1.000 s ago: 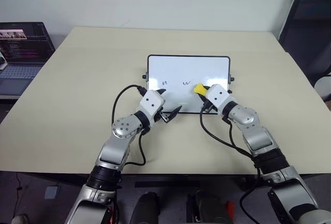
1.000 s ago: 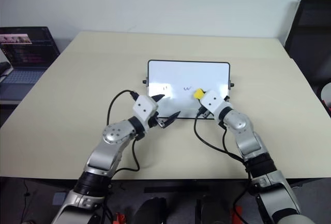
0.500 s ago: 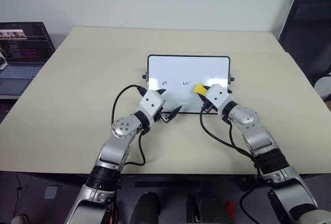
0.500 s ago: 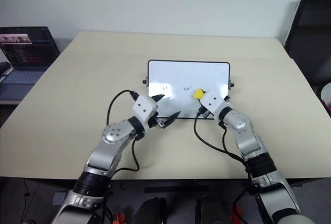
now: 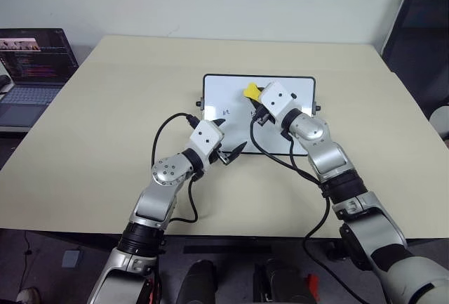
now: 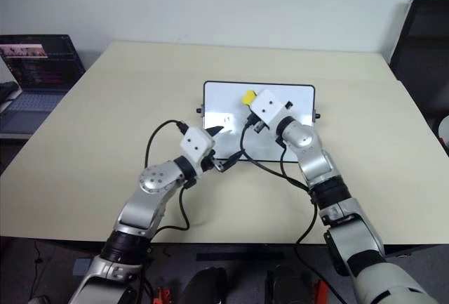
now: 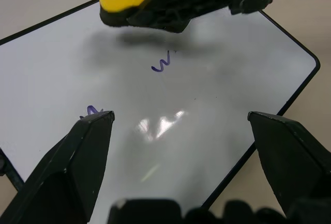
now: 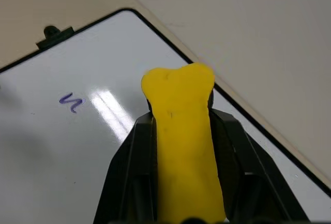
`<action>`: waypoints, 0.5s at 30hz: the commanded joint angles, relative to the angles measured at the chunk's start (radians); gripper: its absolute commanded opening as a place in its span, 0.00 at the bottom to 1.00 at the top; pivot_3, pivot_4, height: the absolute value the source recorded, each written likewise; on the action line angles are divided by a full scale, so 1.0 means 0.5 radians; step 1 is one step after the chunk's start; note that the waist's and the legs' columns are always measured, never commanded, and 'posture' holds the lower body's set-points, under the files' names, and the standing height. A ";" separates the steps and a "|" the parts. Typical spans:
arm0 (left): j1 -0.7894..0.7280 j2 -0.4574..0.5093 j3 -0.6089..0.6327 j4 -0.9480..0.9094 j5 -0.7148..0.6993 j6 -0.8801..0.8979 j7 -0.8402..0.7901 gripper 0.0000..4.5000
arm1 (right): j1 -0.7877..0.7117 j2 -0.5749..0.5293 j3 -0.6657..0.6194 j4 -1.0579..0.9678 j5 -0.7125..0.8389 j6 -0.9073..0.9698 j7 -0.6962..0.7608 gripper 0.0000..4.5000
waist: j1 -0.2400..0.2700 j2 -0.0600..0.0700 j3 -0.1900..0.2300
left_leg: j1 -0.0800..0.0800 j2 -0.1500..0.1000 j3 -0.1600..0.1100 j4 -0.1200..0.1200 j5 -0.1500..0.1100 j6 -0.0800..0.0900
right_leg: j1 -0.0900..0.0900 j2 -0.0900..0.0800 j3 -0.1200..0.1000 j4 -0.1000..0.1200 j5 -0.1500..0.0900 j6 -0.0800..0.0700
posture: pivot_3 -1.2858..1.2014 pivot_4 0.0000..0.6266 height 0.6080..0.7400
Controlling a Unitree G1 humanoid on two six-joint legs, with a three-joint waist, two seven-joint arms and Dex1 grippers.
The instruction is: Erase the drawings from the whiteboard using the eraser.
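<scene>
Right gripper (image 5: 256, 96), clamped on small yellow block eraser (image 5: 251, 92), has lifted off right-hand spot, now above far middle of white black-framed whiteboard (image 5: 298, 85) on table. Right mark gone; two purple scribbles (image 7: 162, 63) remain. Left gripper (image 5: 229, 143) unmoved at near edge, fingers wide, empty.

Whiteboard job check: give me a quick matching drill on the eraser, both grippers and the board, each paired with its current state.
Things:
1. eraser
2. left gripper
3. right gripper
4. whiteboard

States:
A. open, at the board's near edge
B. lying flat on the table, marks on it
C. shut, raised over the board
D. yellow, clamped between two black fingers

Pairs: 1-D, 2-A, 3-C, 4-B
</scene>
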State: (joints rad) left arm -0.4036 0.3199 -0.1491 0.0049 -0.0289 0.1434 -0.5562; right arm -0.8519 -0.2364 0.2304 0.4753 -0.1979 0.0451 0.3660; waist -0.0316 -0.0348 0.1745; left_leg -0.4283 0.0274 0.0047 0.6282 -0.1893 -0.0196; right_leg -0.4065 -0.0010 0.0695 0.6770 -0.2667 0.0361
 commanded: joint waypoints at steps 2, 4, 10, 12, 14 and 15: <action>-0.008 0.000 0.017 -0.071 -0.003 -0.031 0.014 1.00 | -0.165 -0.025 0.013 0.217 -0.100 -0.008 -0.056 0.25 | -0.003 0.000 0.000 | 0.000 0.000 0.000 0.000 0.000 0.000 | 0.000 0.000 0.000 0.001 0.000 0.000 | 0.52 0.24 1.00; 0.011 0.010 0.024 -0.091 -0.004 -0.028 0.015 1.00 | -0.229 -0.041 0.011 0.331 -0.143 0.018 -0.092 0.25 | -0.003 0.001 0.000 | 0.000 0.001 0.000 0.000 0.000 0.000 | -0.001 0.000 0.000 0.001 0.000 -0.001 | 0.52 0.24 1.00; 0.041 0.011 0.024 -0.133 0.000 -0.015 0.032 1.00 | -0.162 -0.065 0.076 0.311 -0.200 0.068 -0.021 0.25 | -0.003 0.000 0.000 | 0.002 0.000 -0.001 0.000 0.000 0.000 | 0.001 0.000 0.000 0.003 0.000 -0.001 | 0.52 0.24 1.00; 0.041 0.009 0.028 -0.143 -0.003 -0.015 0.039 1.00 | -0.092 -0.067 0.105 0.233 -0.212 0.104 0.033 0.25 | -0.003 0.000 0.000 | 0.002 0.000 -0.001 0.001 0.000 0.000 | 0.001 0.000 0.000 0.003 0.000 -0.001 | 0.52 0.24 1.00; 0.040 0.010 0.028 -0.149 -0.005 -0.010 0.044 1.00 | -0.002 -0.070 0.128 0.128 -0.225 0.148 0.076 0.25 | -0.004 0.000 -0.001 | 0.002 0.001 -0.001 0.001 0.000 0.000 | 0.001 0.000 0.000 0.003 0.000 -0.001 | 0.52 0.24 1.00; 0.042 0.012 0.027 -0.151 -0.005 -0.008 0.047 1.00 | 0.054 -0.075 0.146 0.063 -0.233 0.171 0.101 0.25 | -0.004 0.000 -0.001 | 0.003 0.001 -0.001 0.001 0.000 0.000 | 0.002 0.000 0.000 0.003 0.000 -0.001 | 0.52 0.24 1.00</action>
State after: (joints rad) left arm -0.3764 0.3253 -0.1484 -0.0174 -0.0284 0.1457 -0.5379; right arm -0.8661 -0.2622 0.2800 0.5283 -0.2939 0.0852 0.3870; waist -0.0335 -0.0349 0.1741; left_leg -0.4265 0.0278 0.0044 0.6287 -0.1892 -0.0196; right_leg -0.4055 -0.0008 0.0698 0.6789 -0.2667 0.0359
